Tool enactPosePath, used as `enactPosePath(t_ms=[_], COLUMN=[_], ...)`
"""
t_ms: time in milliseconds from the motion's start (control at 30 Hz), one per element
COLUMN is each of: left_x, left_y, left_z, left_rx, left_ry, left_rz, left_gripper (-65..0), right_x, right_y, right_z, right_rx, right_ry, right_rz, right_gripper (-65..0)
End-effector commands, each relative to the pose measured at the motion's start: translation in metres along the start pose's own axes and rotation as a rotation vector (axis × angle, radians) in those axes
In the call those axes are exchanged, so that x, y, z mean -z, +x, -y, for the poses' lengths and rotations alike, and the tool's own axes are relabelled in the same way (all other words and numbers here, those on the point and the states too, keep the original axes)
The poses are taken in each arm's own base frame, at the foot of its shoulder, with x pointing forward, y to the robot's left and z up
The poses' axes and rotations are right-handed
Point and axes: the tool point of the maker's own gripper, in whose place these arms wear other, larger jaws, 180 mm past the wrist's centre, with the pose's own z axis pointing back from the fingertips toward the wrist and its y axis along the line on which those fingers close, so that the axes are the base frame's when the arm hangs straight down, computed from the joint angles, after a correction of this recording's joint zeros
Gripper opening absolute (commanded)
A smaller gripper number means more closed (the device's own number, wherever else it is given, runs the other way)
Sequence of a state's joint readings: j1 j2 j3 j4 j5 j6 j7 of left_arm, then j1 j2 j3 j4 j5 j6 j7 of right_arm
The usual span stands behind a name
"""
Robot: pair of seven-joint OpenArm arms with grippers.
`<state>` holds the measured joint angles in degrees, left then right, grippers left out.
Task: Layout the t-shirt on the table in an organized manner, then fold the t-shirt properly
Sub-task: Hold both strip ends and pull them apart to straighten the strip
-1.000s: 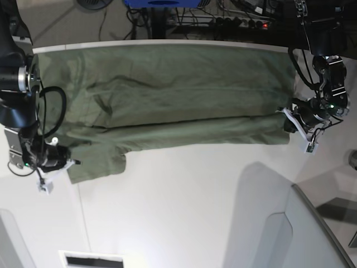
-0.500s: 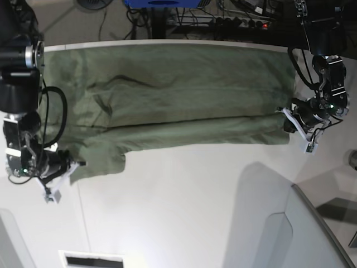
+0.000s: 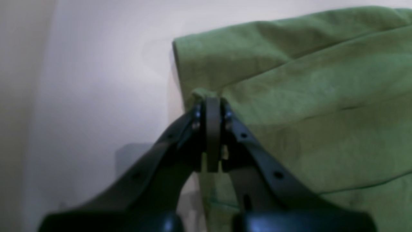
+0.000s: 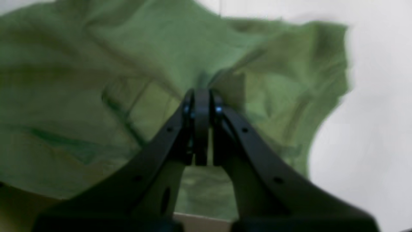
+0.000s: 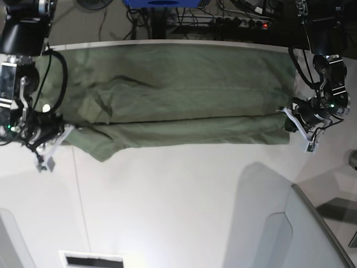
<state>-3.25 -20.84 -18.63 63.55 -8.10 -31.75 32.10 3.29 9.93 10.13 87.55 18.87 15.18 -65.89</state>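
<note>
The olive-green t-shirt (image 5: 178, 89) lies stretched across the far part of the white table (image 5: 184, 201), its near edge folded over along its length. My left gripper (image 5: 285, 124) is shut on the shirt's near corner at the right; in the left wrist view the gripper (image 3: 212, 101) pinches a fold of the shirt (image 3: 305, 96). My right gripper (image 5: 62, 134) is shut on the shirt's near left end; in the right wrist view the gripper (image 4: 201, 95) holds bunched, lifted shirt cloth (image 4: 128, 80).
A grey translucent panel (image 5: 279, 223) stands at the near right. A thin dark seam (image 5: 81, 206) runs down the table at the left. Cables and equipment (image 5: 223, 17) lie beyond the far edge.
My right gripper has moved toward the far edge with the shirt's left end, drawing the hanging sleeve flap up into line. The left gripper has stayed in place.
</note>
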Motion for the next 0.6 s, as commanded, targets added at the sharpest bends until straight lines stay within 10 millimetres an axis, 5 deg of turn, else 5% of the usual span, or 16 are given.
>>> enactPosePath(t_ms=[0,567], left_x=[-0.008,-0.006], left_y=[0.023,0.006], left_z=[-0.010,0.010], left_rx=[0.022,0.127], left_ry=[0.018,-0.028], left_rz=[0.062,0.000], left_gripper=[-65.0,-65.0], right_x=[-0.009,-0.020], right_y=[0.011,-0.035], right_z=[0.006,0.030], right_rx=[-0.011,0.048], right_ry=[-0.020,-0.073], right_rz=[0.042,0.002], right_gripper=[-65.0,-65.0])
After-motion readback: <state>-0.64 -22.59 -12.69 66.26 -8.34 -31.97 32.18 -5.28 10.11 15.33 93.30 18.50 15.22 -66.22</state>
